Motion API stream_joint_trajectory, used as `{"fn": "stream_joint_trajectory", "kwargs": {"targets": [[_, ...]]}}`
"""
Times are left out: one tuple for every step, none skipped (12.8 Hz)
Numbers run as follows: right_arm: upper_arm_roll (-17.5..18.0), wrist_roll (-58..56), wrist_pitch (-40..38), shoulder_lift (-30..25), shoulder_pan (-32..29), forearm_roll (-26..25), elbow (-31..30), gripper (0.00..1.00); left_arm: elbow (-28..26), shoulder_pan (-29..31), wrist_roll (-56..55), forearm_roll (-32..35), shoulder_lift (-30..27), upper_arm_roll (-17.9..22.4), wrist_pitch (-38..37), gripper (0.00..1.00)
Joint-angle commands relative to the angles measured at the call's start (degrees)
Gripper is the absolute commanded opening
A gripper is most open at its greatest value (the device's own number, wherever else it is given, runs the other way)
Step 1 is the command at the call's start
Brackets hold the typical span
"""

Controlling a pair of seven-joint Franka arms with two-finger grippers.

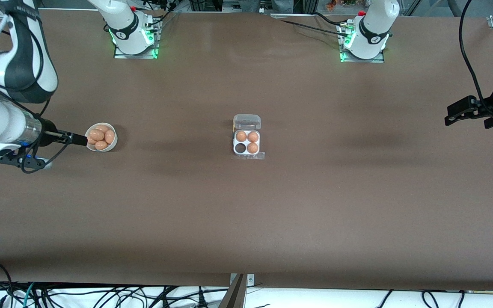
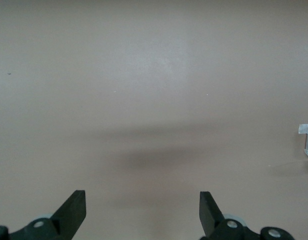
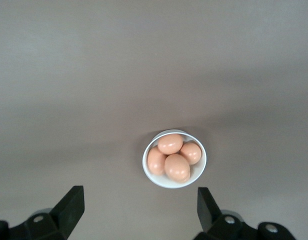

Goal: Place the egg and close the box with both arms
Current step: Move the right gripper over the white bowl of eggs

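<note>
Sitting mid-table [image 1: 246, 222], the box [image 1: 247, 142] has its clear lid [image 1: 247, 122] folded back, three eggs in its cells and the cell [image 1: 240, 148] nearest the front camera toward the right arm's end vacant. A white bowl [image 1: 112, 144] with five eggs, the egg [image 3: 177, 167] on top, stands toward the right arm's end; the right pincer [image 3: 139, 210] hangs beside it, jaws spread, holding nothing. The left pincer [image 2: 142, 212] waits over bare table at the left arm's end, jaws likewise apart.

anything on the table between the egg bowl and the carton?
Nothing: in the front view the stretch between the bowl and the box is bare brown table.
</note>
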Motion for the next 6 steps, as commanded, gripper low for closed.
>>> {"fn": "stream_joint_trajectory", "kwargs": {"targets": [[-0.52, -0.59, 8.32, -4.14, -0.15, 0.39, -10.7, 1.0, 0.49, 0.26, 0.75, 1.29, -0.22, -0.33, -0.33, 1.0], [-1.48, -1.37, 12.36, -4.66, -0.15, 0.48, -14.3, 1.0, 0.49, 0.26, 0.75, 1.38, -0.22, -0.33, -0.25, 1.0], [-1.84, -2.86, 17.1, -5.1, -0.15, 0.83, -18.26, 1.0, 0.41, 0.17, 0.75, 1.38, -0.14, -0.33, -0.25, 1.0], [-2.45, -3.39, 22.02, -5.63, -0.15, 0.92, -22.3, 1.0, 0.41, 0.08, 0.75, 1.29, -0.14, -0.33, -0.25, 1.0], [-2.54, -3.4, 25.63, -6.16, -0.15, 0.92, -25.21, 1.0, 0.49, 0.08, 0.75, 1.29, -0.14, -0.33, -0.25, 1.0], [-2.55, -3.4, 27.32, -6.34, -0.15, 0.92, -26.89, 1.0, 0.49, 0.08, 0.75, 1.29, -0.14, -0.33, -0.25, 1.0]]}}
